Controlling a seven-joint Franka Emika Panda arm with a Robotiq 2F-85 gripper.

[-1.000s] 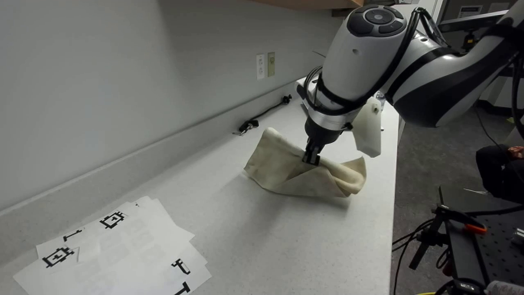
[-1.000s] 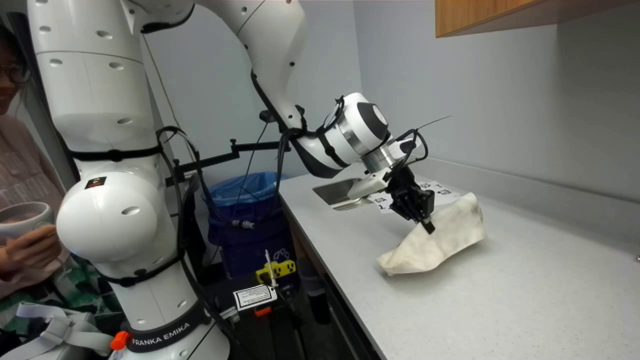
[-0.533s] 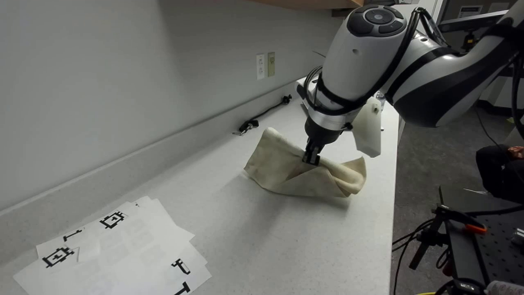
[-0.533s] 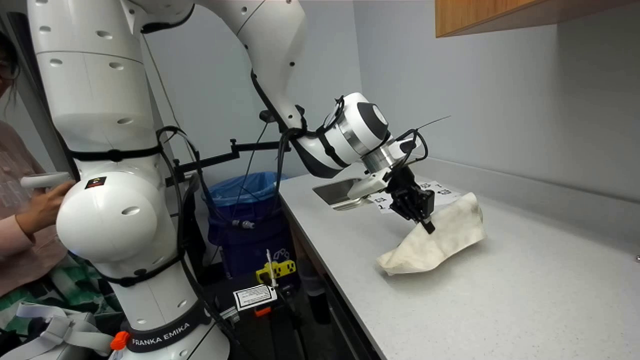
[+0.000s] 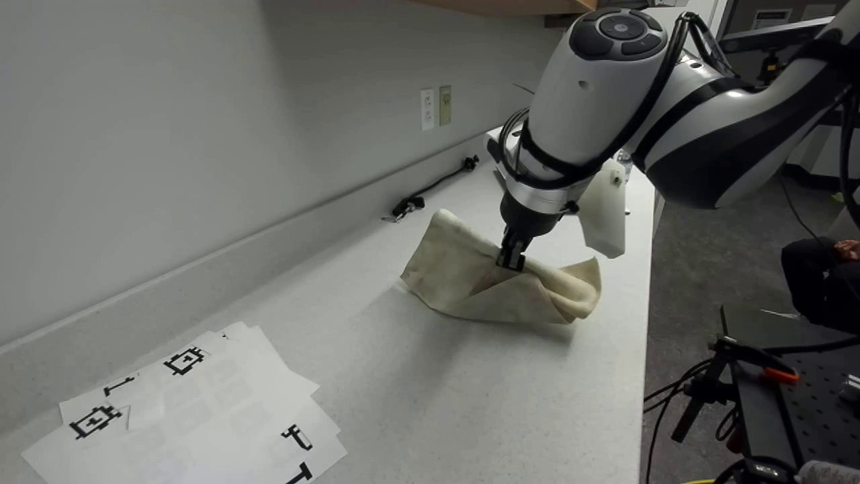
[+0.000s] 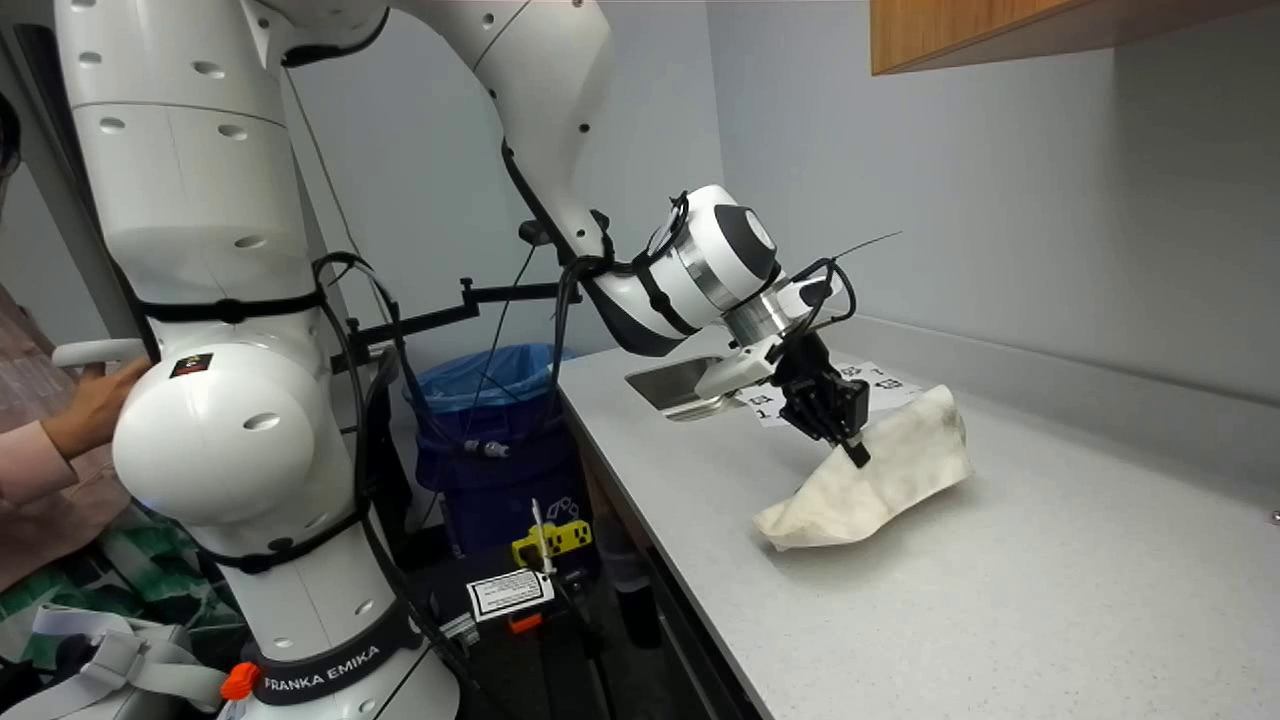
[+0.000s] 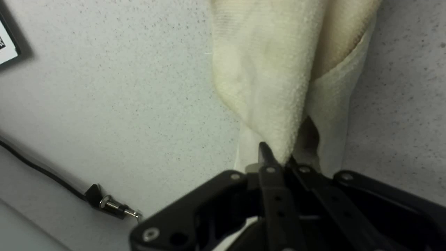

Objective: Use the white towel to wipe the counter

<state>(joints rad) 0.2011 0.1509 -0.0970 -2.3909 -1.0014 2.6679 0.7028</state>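
Observation:
The rumpled cream-white towel (image 5: pixel 451 272) sits on the long white counter (image 5: pixel 430 403), bunched and partly raised. It also shows in an exterior view (image 6: pixel 900 475) and fills the upper middle of the wrist view (image 7: pixel 264 69). My gripper (image 5: pixel 512 261) points down at an angle into the towel's middle. In the wrist view, the gripper fingers (image 7: pixel 277 154) are nearly closed with a towel fold pinched between them. The fingertips also touch the towel in an exterior view (image 6: pixel 856 452). The towel's lower edge rests on or close to the counter; its underside is hidden.
White paper sheets with black markers (image 5: pixel 201 417) lie on the counter. A black cable with a metal-ended plug (image 5: pixel 406 205) lies along the backsplash. A sink (image 6: pixel 680 385) is set into the counter. A wooden cabinet (image 6: pixel 1000 30) hangs above. A person (image 6: pixel 60 460) stands beside the arm's base.
The arm, gripper and towel have not visibly moved. The person by the arm's base has shifted, with the face now mostly out of frame and a hand closer to the arm.

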